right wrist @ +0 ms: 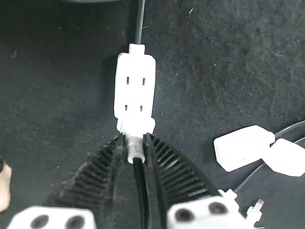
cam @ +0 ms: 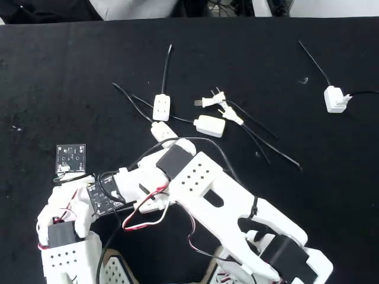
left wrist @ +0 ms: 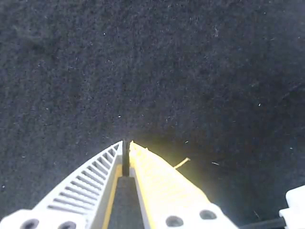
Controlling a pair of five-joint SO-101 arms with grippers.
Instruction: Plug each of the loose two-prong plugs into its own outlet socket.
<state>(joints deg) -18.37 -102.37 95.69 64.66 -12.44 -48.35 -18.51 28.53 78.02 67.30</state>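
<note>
Right gripper (right wrist: pixel 135 141) clamps 1 plug (right wrist: pixel 135 153) touching the outlet socket (cam: pixel 161 107), left of centre in the high view; left gripper (left wrist: pixel 127 145) closed, empty.

Prongs of the plug (right wrist: pixel 133 150) in the right gripper (right wrist: pixel 134 138) are hidden against the outlet socket (right wrist: pixel 136 90); the far-right cord (cam: pixel 364 93) is cut off at the edge

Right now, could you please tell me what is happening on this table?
The right gripper is shut on a white two-prong plug, held against the end of a white outlet block. The left gripper is shut over bare black table. Two loose plugs and three more outlet blocks lie nearby.
</note>
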